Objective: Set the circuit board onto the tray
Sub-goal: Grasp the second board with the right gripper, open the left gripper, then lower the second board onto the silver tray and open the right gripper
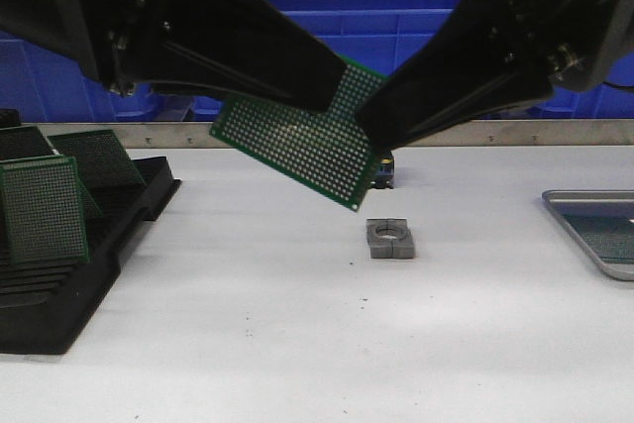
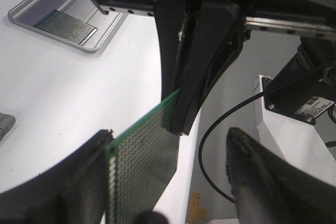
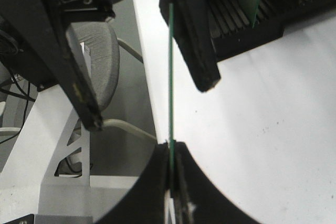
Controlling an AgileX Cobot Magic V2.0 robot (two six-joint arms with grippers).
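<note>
The green circuit board (image 1: 302, 141) hangs tilted in the air above the middle of the table, between both arms. My right gripper (image 1: 371, 131) is shut on the board's right edge. In the right wrist view (image 3: 170, 149) its jaws pinch the board (image 3: 170, 77), seen edge-on. My left gripper (image 1: 332, 96) is open. In the left wrist view the board (image 2: 142, 166) rests against one left finger (image 2: 73, 182), and the other finger (image 2: 273, 182) stands well apart. The silver tray (image 1: 580, 207) lies at the table's right edge and also shows in the left wrist view (image 2: 31, 9).
Another green board (image 2: 65, 27) lies in the tray. A black slotted rack (image 1: 59, 284) with upright boards (image 1: 42, 210) stands at the left. A small grey metal block (image 1: 391, 238) lies under the held board. Blue crates (image 1: 337, 7) line the back.
</note>
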